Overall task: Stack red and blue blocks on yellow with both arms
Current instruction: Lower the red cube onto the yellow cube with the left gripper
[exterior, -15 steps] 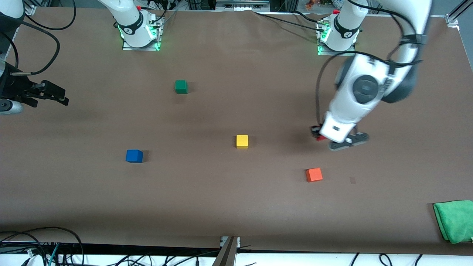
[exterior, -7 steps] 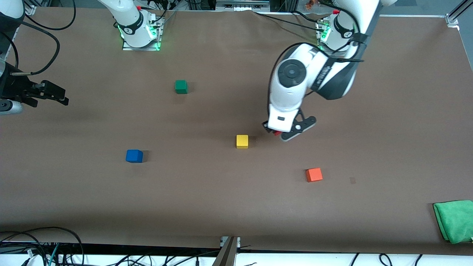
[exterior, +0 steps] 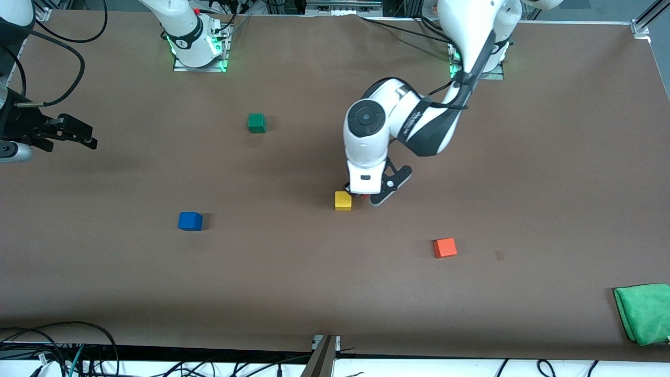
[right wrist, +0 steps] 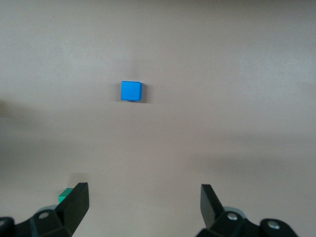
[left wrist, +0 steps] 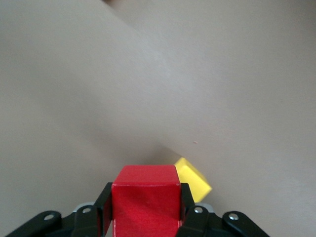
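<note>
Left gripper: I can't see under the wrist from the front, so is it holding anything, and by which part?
The left gripper is shut on the red block, fingers on two opposite side faces. The right gripper holds nothing.

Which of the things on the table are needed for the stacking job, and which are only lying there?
Needed:
- red block, held in the left pincer
- yellow block
- blue block
- right pincer, open, waiting

Only lying there:
- green block
- orange block
- green cloth
</note>
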Controlling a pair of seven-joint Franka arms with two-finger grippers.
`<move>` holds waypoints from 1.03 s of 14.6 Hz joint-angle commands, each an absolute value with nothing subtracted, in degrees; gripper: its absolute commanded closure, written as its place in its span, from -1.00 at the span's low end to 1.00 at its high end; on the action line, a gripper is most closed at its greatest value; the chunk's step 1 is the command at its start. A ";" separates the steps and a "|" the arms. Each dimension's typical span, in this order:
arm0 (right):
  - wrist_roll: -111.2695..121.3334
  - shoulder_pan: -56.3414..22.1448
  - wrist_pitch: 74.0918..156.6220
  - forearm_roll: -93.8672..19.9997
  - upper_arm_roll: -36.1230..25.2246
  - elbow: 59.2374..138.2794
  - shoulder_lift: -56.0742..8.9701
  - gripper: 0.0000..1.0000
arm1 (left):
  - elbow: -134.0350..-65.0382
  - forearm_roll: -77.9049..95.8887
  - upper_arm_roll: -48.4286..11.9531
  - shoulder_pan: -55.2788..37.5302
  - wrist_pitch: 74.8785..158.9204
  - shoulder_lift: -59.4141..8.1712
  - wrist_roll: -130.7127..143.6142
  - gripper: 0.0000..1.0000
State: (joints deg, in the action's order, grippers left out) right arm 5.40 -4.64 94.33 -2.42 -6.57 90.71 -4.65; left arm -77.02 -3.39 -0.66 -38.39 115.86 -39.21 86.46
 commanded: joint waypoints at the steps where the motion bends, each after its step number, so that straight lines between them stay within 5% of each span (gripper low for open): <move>1: 6.15 -4.48 93.87 -2.20 -6.59 91.05 -3.87 -0.99 | -71.54 -4.83 0.35 -40.60 117.24 -42.71 92.80 1.00; 15: 6.06 -4.04 95.36 -1.23 -6.50 90.18 -5.53 -0.99 | -72.07 -6.24 0.53 -41.04 119.44 -46.23 97.29 1.00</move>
